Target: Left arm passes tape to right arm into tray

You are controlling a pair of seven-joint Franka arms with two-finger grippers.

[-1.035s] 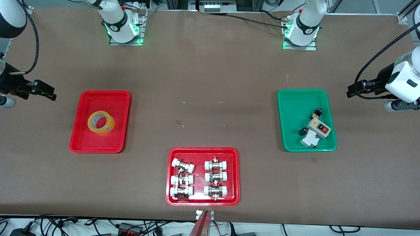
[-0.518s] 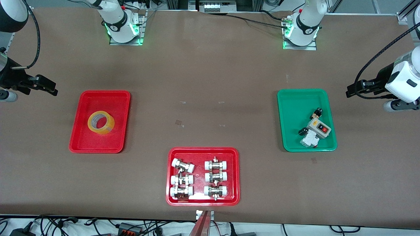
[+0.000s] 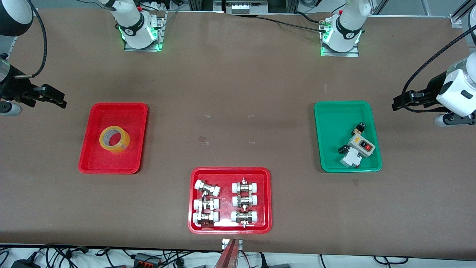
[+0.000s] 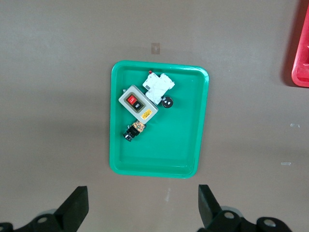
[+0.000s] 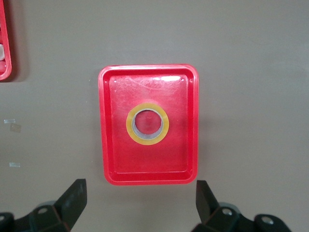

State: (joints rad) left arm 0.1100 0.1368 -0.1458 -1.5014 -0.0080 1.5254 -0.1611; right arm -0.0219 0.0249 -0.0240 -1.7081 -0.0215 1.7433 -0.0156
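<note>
Evidently the job is all but finished, for we find the bench [image 3: 238, 85] quiet and both arms drawn off to its ends. The right arm [image 3: 11, 22], at the upper left of the front frame, has shifted a little over the last second, keeping its pincer [image 3: 50, 97] at the same height beside the plain red tray [image 3: 93, 163]; the left arm [image 3: 455, 93], at the right edge of that frame, waits much as it stood. We read that small shift as the closing move: nothing is left to pass or to set down.

Going by size, the plain red tray sits in the left half of the front frame and holds one thing, the roll of packing tape [image 3: 114, 139], lying flat near its middle with the core facing up. The green tray [image 3: 327, 123], in the right half, carries a grey switch box [image 3: 361, 145] with a red button, a white breaker [image 3: 351, 159] and a couple of small black parts. The third tray, red [image 3: 194, 223], low in the middle of the frame, holds six white-capped metal fittings [image 3: 207, 189] in two columns.

The right pincer [image 5: 136, 212] shows its fingers spread wide and empty in its wrist view, the tape centred in the tray far below. The left pincer [image 4: 143, 212] is likewise wide apart and holds nothing, over the bare bench beside the green tray.
</note>
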